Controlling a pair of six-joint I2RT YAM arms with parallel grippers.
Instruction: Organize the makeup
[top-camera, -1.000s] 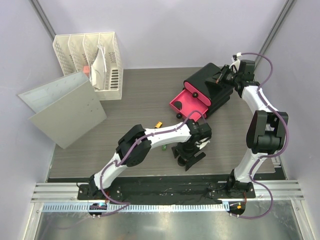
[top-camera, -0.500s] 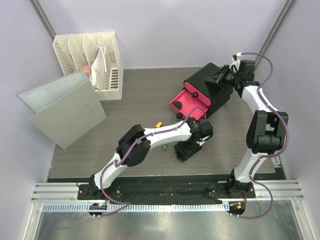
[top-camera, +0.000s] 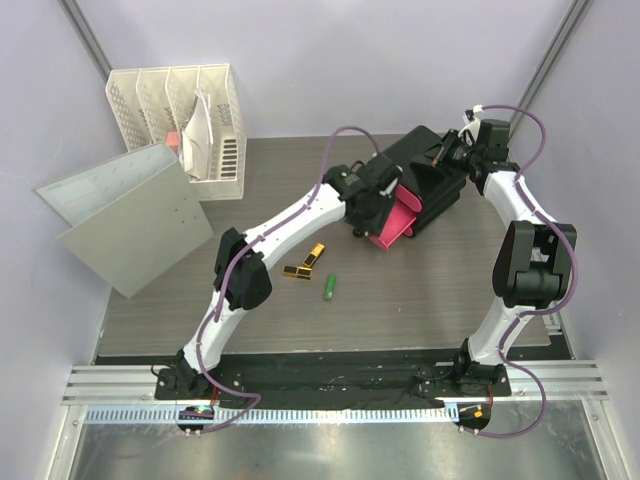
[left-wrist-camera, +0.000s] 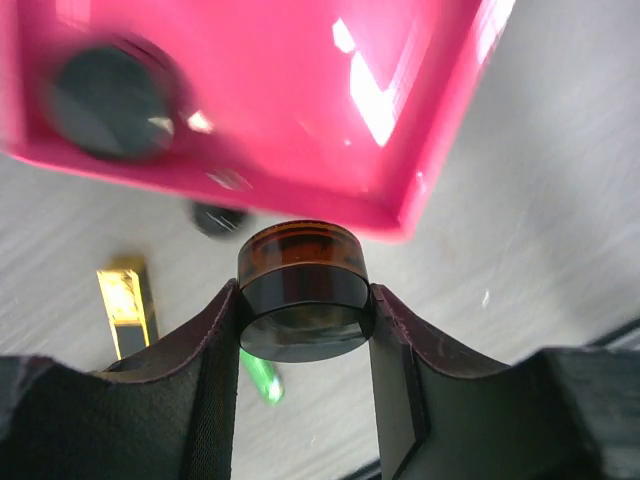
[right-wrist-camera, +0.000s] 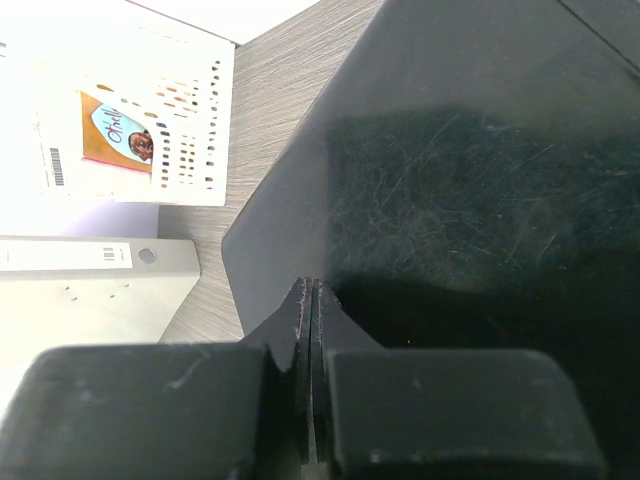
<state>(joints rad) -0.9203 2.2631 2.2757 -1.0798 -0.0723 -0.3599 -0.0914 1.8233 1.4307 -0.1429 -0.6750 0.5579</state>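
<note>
In the left wrist view my left gripper is shut on a round black disc with an amber band, held just off the front edge of the open pink drawer. Another black disc lies inside that drawer. From above, the left gripper hangs over the drawer of the black organizer box. Two gold-black lipsticks and a green stick lie on the table. My right gripper is shut with nothing in it and rests on the box's top.
A small black round knob sits on the middle of the drawer's front. A white file rack and a grey binder stand at the back left.
My left gripper shut on the black disc near the table's front, then swung up and back with it to the pink drawer. The right arm has not moved.
</note>
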